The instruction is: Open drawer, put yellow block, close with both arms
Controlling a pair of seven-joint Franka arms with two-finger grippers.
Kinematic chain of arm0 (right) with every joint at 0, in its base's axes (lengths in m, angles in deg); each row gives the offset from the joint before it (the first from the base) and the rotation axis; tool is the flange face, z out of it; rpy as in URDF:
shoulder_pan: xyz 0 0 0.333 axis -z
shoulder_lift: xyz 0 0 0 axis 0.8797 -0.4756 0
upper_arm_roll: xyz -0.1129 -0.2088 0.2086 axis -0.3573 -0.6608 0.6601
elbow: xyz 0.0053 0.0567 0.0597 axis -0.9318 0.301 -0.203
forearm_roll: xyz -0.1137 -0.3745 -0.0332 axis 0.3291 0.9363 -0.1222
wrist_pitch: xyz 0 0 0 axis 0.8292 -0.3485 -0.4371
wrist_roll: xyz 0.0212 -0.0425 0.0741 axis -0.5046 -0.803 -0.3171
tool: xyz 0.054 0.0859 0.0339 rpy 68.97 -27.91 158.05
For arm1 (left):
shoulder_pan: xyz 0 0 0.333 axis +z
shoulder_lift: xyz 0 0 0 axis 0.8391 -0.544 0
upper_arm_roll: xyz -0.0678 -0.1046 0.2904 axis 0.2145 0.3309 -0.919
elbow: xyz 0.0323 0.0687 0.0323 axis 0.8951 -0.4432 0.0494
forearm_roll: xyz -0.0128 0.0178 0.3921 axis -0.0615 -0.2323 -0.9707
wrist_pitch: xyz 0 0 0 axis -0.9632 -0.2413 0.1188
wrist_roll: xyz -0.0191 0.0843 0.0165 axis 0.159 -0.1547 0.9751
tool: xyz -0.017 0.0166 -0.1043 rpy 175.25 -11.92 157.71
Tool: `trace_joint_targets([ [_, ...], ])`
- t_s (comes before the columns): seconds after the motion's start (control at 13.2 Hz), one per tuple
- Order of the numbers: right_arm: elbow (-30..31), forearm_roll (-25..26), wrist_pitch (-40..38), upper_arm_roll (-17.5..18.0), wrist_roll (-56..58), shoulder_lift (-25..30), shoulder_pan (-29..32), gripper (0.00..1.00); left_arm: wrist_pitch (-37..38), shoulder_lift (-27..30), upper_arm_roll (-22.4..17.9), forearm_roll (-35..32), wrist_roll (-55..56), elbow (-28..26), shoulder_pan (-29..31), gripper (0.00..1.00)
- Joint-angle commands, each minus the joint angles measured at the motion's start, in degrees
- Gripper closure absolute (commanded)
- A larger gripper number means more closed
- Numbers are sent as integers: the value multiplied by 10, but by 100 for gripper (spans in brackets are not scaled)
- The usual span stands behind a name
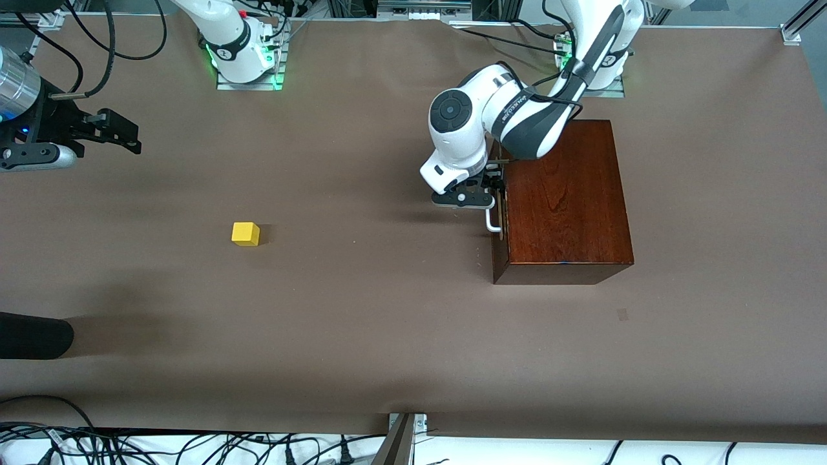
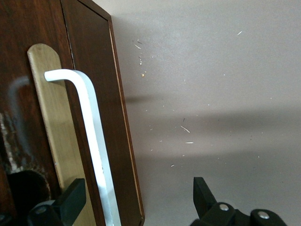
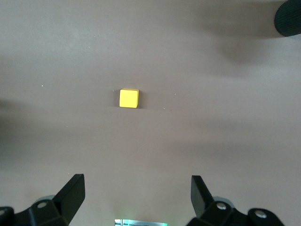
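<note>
A: Where's the block?
B: Alone on the worktop, toward the right arm's end.
A: And the box?
B: Toward the left arm's end. Its drawer looks closed; the left gripper is at the handle, jaws released, one on each side of it, not touching.
A: The right gripper?
B: It waits in the air at its arm's end of the worktop, jaws released, empty.
</note>
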Motion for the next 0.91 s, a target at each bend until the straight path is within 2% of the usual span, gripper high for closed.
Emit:
trace_joint_targets([
  [0.0, -16, -1, -6, 1, -1, -6, 3, 0, -23, -3, -2, -16, 9, -12, 2, 0],
  [0.83, -16, -1, -6, 0, -1, -6, 4, 0, -48, -35, -2, -44, 44, -4, -4, 0],
])
